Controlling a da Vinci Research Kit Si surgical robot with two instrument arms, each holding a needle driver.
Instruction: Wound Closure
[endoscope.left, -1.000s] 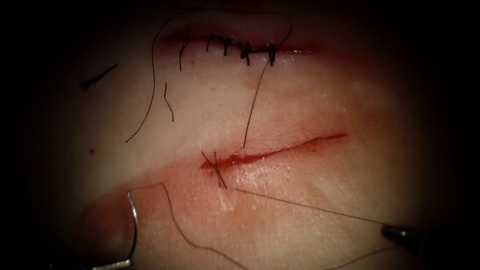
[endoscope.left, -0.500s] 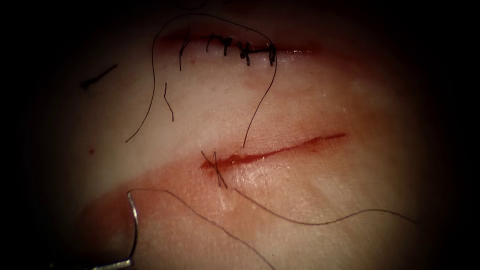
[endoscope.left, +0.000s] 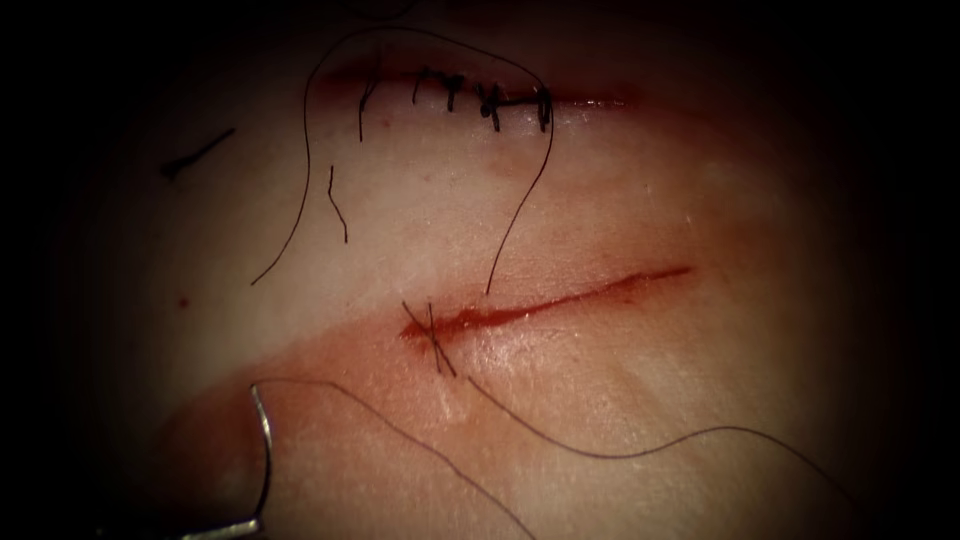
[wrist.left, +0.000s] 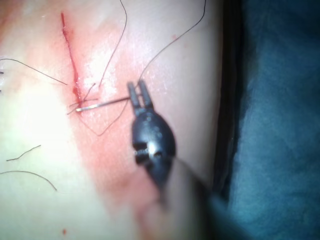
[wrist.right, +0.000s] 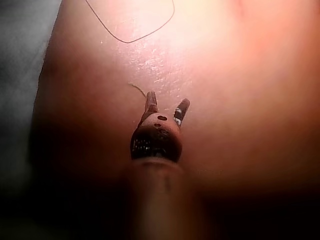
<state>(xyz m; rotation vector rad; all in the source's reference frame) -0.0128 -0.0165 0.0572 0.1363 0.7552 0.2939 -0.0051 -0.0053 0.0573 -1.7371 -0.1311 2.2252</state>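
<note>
Here the left tool (wrist.left: 138, 91) has its fingers clenched on the needle (endoscope.left: 263, 455) near one end of its curve; the needle lies out of the tissue (endoscope.left: 650, 380), near the tissue's lower left edge, below the left end of the cut (endoscope.left: 545, 302). The right tool (wrist.right: 165, 107) has its fingers released, grasping nothing, just over bare tissue. The thread (endoscope.left: 620, 450) lies slack from the stitch at the cut's left end.

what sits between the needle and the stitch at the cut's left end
In the endoscope view: bare reddened tissue, crossed by one slack strand of thread running from the needle; the stitch lies beyond.
</note>
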